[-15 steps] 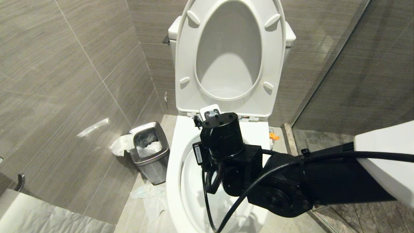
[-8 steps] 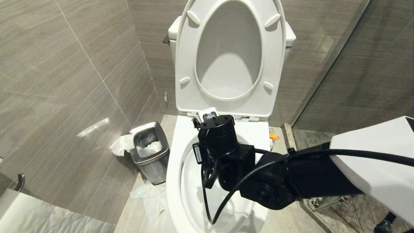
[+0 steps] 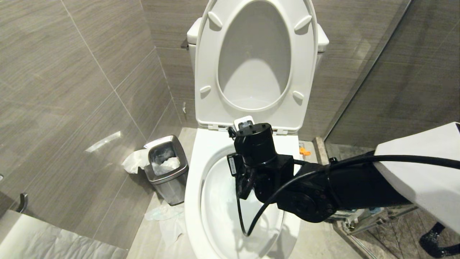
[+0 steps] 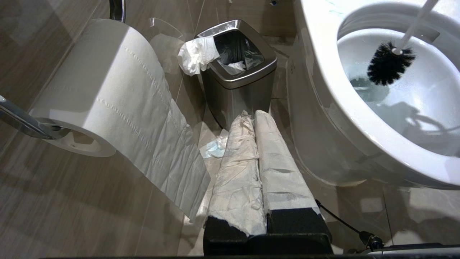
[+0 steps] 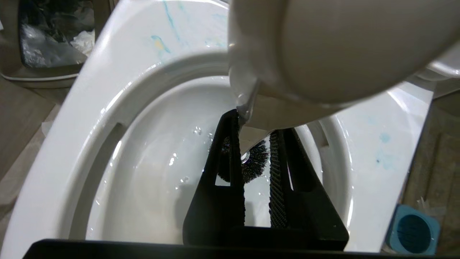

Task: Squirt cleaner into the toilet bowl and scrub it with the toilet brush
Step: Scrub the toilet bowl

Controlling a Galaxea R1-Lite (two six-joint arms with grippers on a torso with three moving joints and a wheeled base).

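The white toilet bowl (image 3: 194,187) stands with seat and lid raised. My right arm (image 3: 255,147) reaches over the basin and hides its own gripper in the head view. In the right wrist view the right gripper (image 5: 255,126) is shut on the white handle (image 5: 323,54) of the toilet brush. The brush's black bristle head (image 5: 255,162) hangs low inside the wet bowl (image 5: 107,90). The left wrist view shows that head (image 4: 390,66) against the basin wall. Blue-green streaks (image 5: 169,18) mark the rim. No cleaner bottle is in view. My left gripper (image 4: 253,114), paper-wrapped, is shut beside the bowl (image 4: 323,90).
A small steel bin (image 3: 167,167) with paper in it stands left of the toilet, with tissue (image 3: 161,214) on the floor by it. A toilet roll (image 4: 100,93) hangs near my left gripper. A blue holder (image 5: 413,228) sits on the floor right of the bowl. A glass partition (image 3: 377,72) closes the right side.
My right wrist drifted slightly left over the bowl, then swung right and a little toward the tank, carrying the brush. The grip has not changed. The left arm is still.
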